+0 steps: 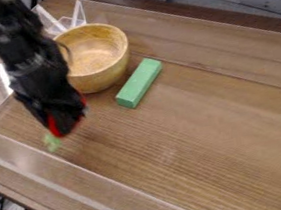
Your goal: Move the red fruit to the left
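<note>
My gripper [60, 124] points straight down at the left of the wooden table, lifted a little off the surface. It is shut on the red fruit [62, 125], which shows as a small bright-red patch between the black fingers. The fruit's light-green leaf stub [53, 142] hangs below and left of the fingertips. The picture is blurred around the arm.
A wooden bowl [96, 53] stands just behind and right of the arm. A flat green block [140, 81] lies to the right of the bowl. Clear plastic walls [15, 148] fence the table's left and front edges.
</note>
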Available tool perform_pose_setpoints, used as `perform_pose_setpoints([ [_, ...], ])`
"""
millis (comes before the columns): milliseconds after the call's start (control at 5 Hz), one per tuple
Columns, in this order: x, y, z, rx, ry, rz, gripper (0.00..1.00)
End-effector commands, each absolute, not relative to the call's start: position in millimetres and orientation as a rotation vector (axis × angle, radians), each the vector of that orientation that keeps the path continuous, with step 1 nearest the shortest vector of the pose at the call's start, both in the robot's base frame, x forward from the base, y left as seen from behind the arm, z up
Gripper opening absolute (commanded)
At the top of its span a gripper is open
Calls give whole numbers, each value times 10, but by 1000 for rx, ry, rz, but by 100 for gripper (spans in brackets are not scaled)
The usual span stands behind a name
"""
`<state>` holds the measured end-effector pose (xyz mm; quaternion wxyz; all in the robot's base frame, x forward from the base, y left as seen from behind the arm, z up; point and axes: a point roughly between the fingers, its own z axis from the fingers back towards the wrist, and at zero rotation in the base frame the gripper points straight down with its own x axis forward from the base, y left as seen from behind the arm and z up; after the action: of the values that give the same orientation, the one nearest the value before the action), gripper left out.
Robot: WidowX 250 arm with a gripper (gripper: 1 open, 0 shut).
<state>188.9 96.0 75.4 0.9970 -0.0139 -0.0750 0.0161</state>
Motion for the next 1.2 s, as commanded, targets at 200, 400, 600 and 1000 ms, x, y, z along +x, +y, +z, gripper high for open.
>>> perform_pose_setpoints([
  [200,2175,1509,1325,-17,-243,156,0],
  [400,2393,1728,1304,-20,-237,188,0],
  [600,2520,1962,1127,-30,-231,140,0],
  [1000,2647,2166,925,-55,-213,88,0],
])
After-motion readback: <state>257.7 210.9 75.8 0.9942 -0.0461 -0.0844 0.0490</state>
